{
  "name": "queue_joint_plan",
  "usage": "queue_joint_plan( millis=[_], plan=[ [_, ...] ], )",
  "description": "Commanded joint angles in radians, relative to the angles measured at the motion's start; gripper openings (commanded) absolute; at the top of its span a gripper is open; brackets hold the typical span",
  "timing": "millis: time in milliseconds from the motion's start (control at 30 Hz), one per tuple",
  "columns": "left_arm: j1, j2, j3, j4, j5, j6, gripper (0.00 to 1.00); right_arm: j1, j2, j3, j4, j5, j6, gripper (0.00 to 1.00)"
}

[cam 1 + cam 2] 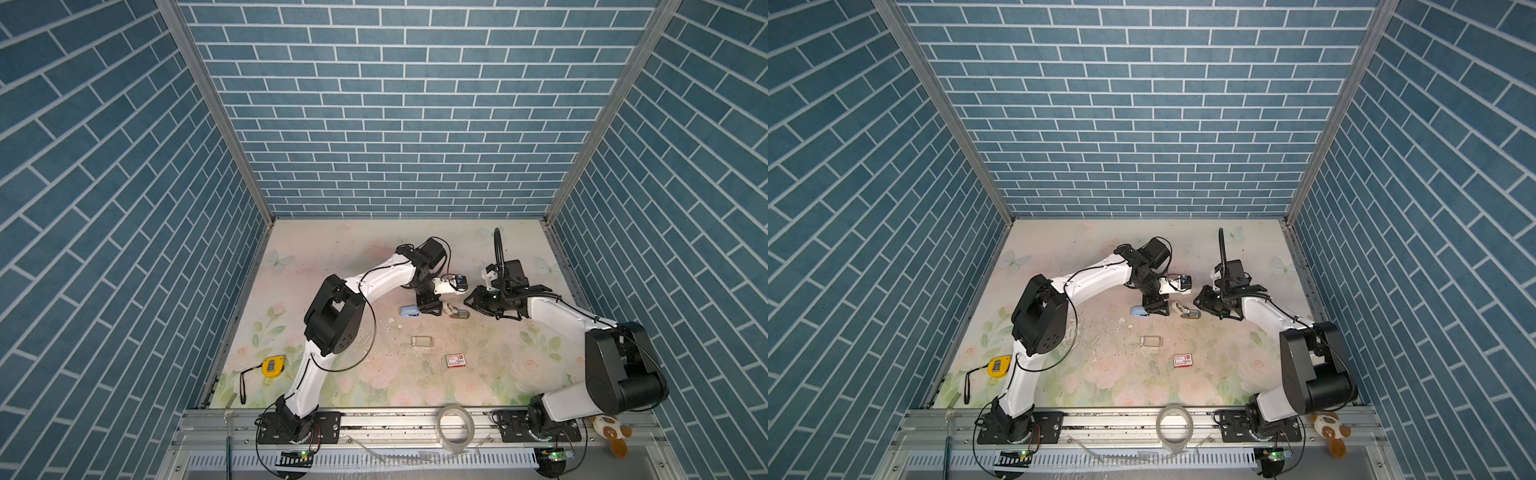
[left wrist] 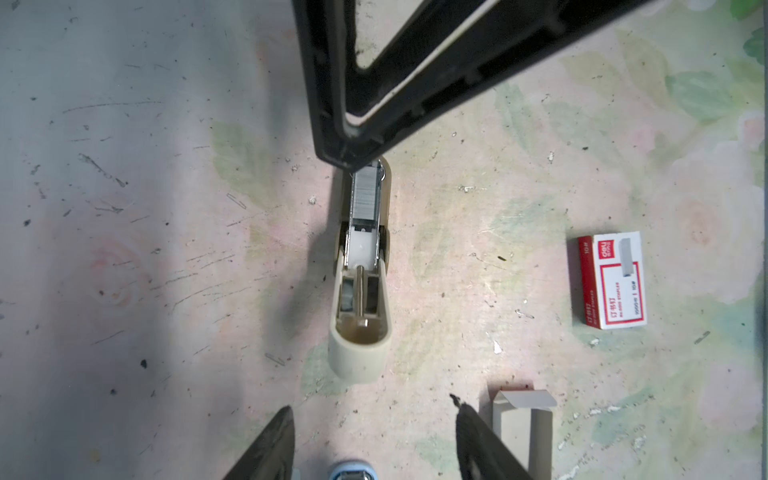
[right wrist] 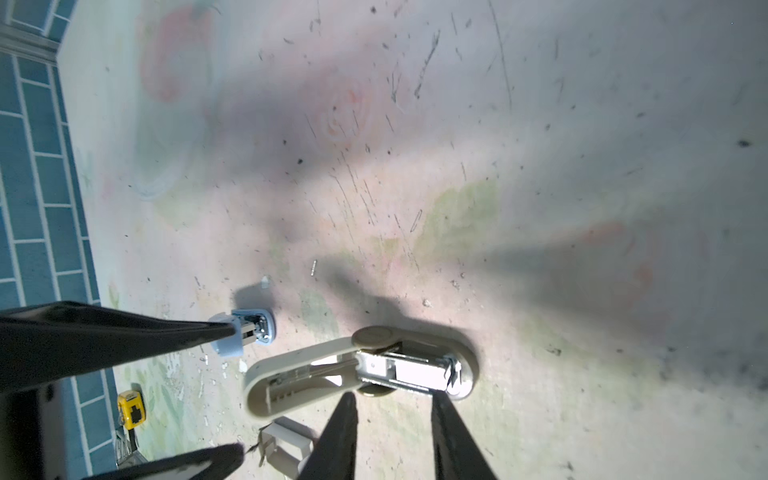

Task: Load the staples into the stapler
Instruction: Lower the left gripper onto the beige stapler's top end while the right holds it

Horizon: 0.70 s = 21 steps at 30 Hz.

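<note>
Table (image 1: pixel 478 374): floral, scuffed, blue brick walls around.
Stapler (image 2: pixel 361 291): beige, lid swung open, lying between both grippers.
Staples (image 2: pixel 366 195): strip seated in stapler's channel, front end.
Left gripper (image 2: pixel 371 404): fingers wide apart, holding nothing; blue stapler (image 3: pixel 249 332) at one fingertip.
Right gripper (image 3: pixel 395 397): fingers slightly parted, tips at stapler's channel, nothing held.

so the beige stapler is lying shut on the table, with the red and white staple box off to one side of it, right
Not shut. The left wrist view shows the beige stapler hinged open, staples sitting in its exposed channel. The rest holds: it lies on the table, the red and white staple box off to one side.
</note>
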Motion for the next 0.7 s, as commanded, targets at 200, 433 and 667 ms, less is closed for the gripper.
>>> queue_joint_plan(
  millis=[200,433,667],
  plan=[
    [-0.036,0.046,0.081,-0.037,-0.035,0.038,0.52,-0.058,-0.013,-0.101,0.044,-0.032,0.035,0.26],
    [-0.047,0.066,0.096,-0.054,-0.063,0.054,0.44,-0.086,0.034,-0.108,0.088,-0.063,0.029,0.22],
    [-0.047,0.067,0.089,-0.063,-0.076,0.061,0.41,-0.100,0.109,-0.074,0.110,-0.104,0.010,0.19]
  ],
)
